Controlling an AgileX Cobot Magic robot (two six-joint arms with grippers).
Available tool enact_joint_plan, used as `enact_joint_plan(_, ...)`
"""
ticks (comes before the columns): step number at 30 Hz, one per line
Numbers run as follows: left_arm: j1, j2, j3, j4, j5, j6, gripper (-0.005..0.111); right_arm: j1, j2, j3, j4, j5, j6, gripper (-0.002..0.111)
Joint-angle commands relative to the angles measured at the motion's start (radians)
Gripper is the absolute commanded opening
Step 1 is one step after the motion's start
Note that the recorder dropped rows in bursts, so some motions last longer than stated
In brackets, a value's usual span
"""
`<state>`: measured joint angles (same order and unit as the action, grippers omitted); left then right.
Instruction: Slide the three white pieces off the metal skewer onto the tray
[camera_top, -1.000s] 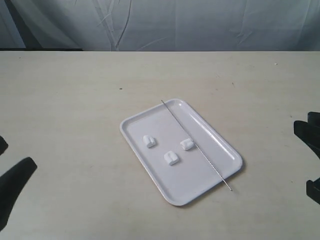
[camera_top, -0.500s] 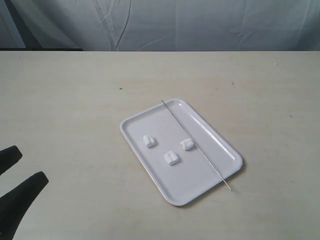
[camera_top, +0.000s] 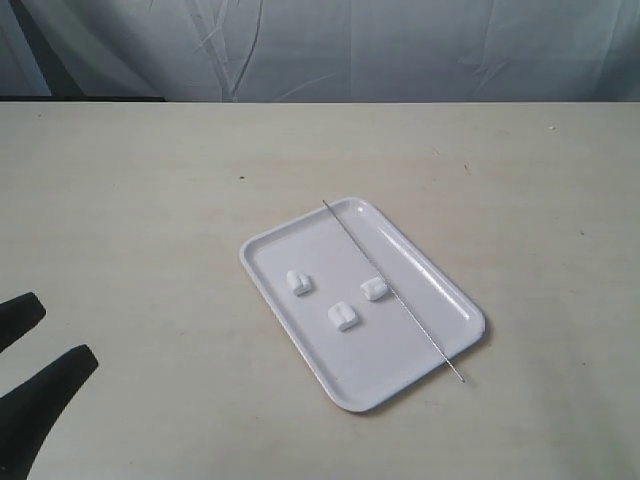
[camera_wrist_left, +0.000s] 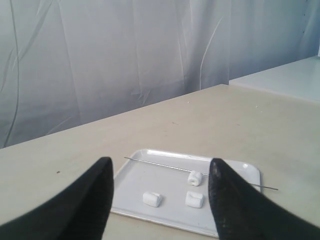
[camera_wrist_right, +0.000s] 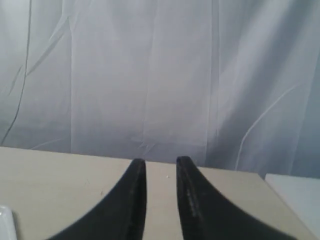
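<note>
The white tray lies at an angle in the middle of the table. The three white pieces lie loose on it, off the metal skewer. The skewer rests bare across the tray, and its near tip pokes past the rim. One piece touches it or lies right beside it. My left gripper hovers open at the lower left, well away from the tray. In its wrist view the left gripper frames the pieces and the skewer. My right gripper holds nothing, with only a narrow gap between its fingers.
A pale curtain hangs behind the beige table. The right gripper is outside the exterior view. A sliver of white, perhaps the tray's rim, shows at the edge of the right wrist view.
Over the last second the right gripper has left the exterior view. The left gripper shifted a little further into view and has stayed almost still since. Tray, pieces and skewer have not moved.
</note>
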<state>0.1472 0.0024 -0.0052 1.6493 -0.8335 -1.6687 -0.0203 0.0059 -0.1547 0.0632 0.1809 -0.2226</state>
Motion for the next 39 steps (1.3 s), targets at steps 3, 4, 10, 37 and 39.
enact_joint_plan(3, 0.000, -0.002, 0.005, -0.009, -0.004, -0.002, 0.054, -0.008, -0.006, 0.155, -0.004, -0.060, 0.133, 0.022)
enact_joint_plan(4, 0.000, -0.002, 0.005, -0.009, -0.004, -0.002, 0.054, -0.008, -0.006, 0.155, 0.001, -0.063, 0.162, 0.022)
enact_joint_plan(10, 0.000, -0.002, 0.005, -0.009, -0.004, -0.002, 0.054, -0.008, -0.006, 0.155, -0.107, 0.049, 0.207, 0.022)
enact_joint_plan(37, 0.000, -0.002, 0.005, -0.009, -0.004, -0.002, 0.054, -0.008, -0.006, 0.155, -0.085, 0.174, 0.282, 0.022)
enact_joint_plan(39, 0.000, -0.002, 0.005, -0.009, -0.004, -0.002, 0.054, -0.008, -0.006, 0.155, -0.080, 0.174, 0.282, 0.022)
